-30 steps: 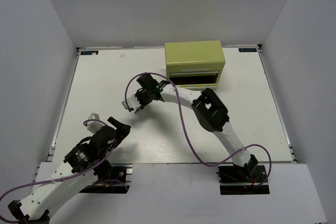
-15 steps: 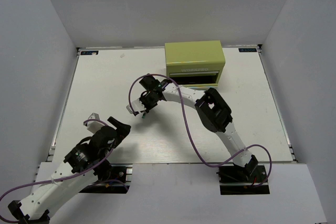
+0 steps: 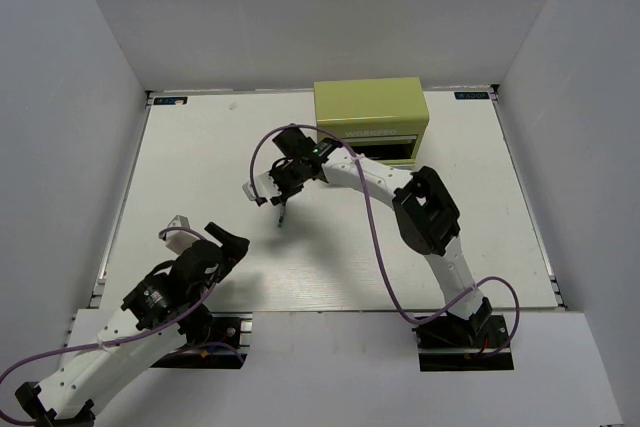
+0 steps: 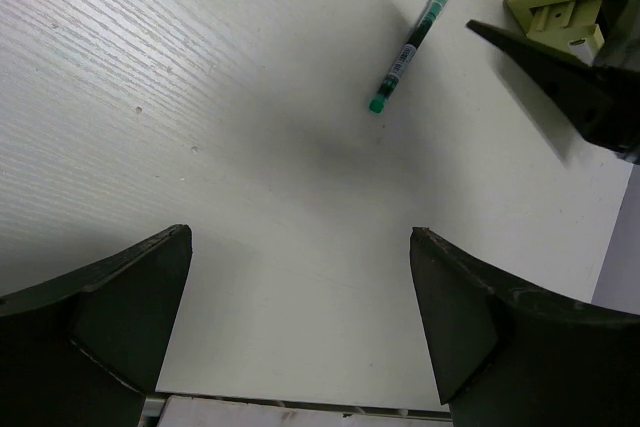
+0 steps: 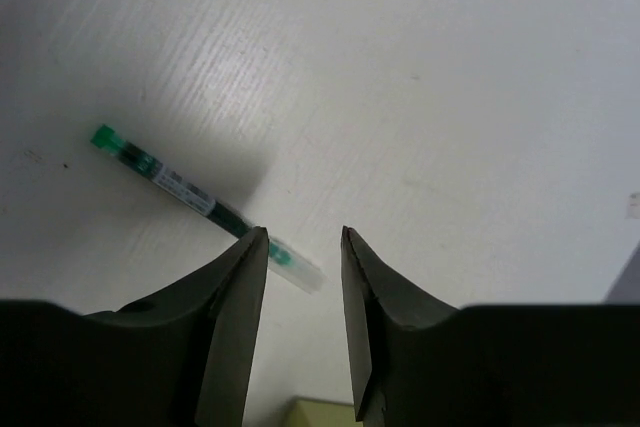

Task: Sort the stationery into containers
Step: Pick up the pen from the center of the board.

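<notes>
A slim pen with a green cap, a dark barrel and a clear end (image 5: 180, 185) lies flat on the white table. In the top view this pen (image 3: 283, 216) sits just in front of my right gripper (image 3: 281, 194). In the right wrist view my right gripper (image 5: 304, 232) hangs above the pen's clear end, jaws apart, nothing gripped. The olive drawer chest (image 3: 371, 119) stands at the back, a dark opening in its front. My left gripper (image 4: 300, 232) is open and holds nothing, near the table's front left; its view shows the pen (image 4: 408, 49) farther off.
The right arm's purple cable (image 3: 360, 237) loops over the table's middle. White walls close in the table on three sides. In the left wrist view the right gripper's dark fingers (image 4: 560, 72) and a corner of the chest (image 4: 560, 17) fill the upper right.
My right gripper, shut a second ago, has swung right toward the chest and opened. The green pen has left its jaws and now lies on the table. The left arm has not moved.
</notes>
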`<state>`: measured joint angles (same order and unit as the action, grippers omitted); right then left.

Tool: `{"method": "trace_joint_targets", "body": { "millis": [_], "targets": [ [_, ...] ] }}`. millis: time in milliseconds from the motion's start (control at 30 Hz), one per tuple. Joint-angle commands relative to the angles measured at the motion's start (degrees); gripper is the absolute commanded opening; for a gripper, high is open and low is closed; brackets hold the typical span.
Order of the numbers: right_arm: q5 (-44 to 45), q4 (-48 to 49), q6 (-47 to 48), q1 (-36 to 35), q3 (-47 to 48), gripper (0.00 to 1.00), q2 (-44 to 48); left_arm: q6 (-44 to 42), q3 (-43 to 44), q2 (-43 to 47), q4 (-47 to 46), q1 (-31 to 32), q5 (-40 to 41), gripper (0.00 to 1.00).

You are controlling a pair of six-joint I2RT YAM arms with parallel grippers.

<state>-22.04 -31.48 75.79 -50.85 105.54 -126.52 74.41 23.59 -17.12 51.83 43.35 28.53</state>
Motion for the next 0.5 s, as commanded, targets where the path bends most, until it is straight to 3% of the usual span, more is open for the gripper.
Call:
{"method": "trace_joint_targets", "body": {
  "millis": [0, 167, 467],
  "targets": [
    [-1.42, -1.73, 6.02, 1.1, 0.9, 0.42, 3.56, 0.47, -0.39, 0.43, -0.68, 0.15, 0.91, 1.0],
    [0.16, -4.82, 19.29, 1.54, -4.02, 0.42, 4.88, 0.47, -0.39, 0.95, -0.68, 0.15, 0.91, 1.0],
    [0.07, -11.67, 26.6, 0.84, 0.99, 0.42, -0.83, 0.47, -0.91, 2.01, -0.68, 0.15, 0.91, 1.0]
  ]
}}
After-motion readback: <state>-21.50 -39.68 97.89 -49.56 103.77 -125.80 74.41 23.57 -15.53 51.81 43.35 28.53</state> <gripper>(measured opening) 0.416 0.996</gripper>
